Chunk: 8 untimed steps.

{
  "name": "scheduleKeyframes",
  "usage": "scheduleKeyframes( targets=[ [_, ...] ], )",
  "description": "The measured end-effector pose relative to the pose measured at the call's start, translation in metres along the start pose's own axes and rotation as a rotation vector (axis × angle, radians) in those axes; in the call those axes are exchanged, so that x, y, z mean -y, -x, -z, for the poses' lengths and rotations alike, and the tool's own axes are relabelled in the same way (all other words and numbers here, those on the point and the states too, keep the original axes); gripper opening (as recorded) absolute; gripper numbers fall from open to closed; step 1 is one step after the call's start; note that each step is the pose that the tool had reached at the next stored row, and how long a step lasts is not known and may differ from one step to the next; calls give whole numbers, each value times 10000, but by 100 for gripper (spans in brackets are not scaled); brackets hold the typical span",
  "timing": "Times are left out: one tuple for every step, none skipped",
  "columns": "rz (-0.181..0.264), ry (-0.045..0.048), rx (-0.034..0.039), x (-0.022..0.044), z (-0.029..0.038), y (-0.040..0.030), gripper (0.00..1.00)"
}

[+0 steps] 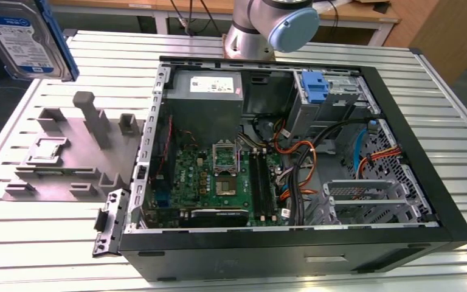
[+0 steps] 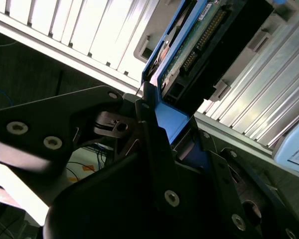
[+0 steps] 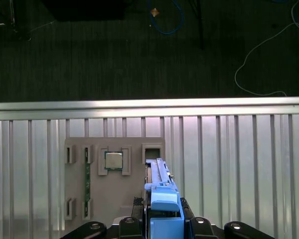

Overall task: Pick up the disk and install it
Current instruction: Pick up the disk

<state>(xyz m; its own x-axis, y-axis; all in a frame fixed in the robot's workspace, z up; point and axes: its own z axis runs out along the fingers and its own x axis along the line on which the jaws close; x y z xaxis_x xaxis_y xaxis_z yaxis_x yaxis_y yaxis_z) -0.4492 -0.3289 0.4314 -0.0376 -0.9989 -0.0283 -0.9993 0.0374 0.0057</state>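
**Disk hanging above the counter, clamped in the end effector**

Exterior view: the disk (image 1: 24,38) is hanging in the air at the exterior view's far left, label side facing the camera and blue carrier frame along its edge. It is sitting above the grey fixture (image 1: 63,164) on the slatted counter (image 1: 55,243) and well apart from the open computer case (image 1: 428,201). Inside the case, a blue bracket (image 1: 316,88) is sitting on the drive cage, beside the power supply (image 1: 209,85).

Second wrist view: the end effector (image 2: 172,117) is gripping the disk (image 2: 204,35) by its blue frame, fingers (image 2: 148,107) pressing against the plastic. The disk's circuit-board side and connector are showing.

First wrist view: the disk (image 3: 162,191) is appearing edge-on, rising from the end effector (image 3: 163,219). Beneath it, the fixture (image 3: 79,199) is carrying a processor chip (image 3: 113,160) in a square pocket.
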Motion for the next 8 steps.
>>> scheduleKeyframes(
  targets=[
    [0,0,0,0,4,0,37],
    [0,0,0,0,7,0,37],
    [0,0,0,0,12,0,37],
    [0,0,0,0,16,0,37],
    [0,1,0,0,22,1,37],
    [0,0,0,0,27,1,37],
    [0,0,0,0,32,1,37],
    [0,0,0,0,37,1,37]
  ],
)
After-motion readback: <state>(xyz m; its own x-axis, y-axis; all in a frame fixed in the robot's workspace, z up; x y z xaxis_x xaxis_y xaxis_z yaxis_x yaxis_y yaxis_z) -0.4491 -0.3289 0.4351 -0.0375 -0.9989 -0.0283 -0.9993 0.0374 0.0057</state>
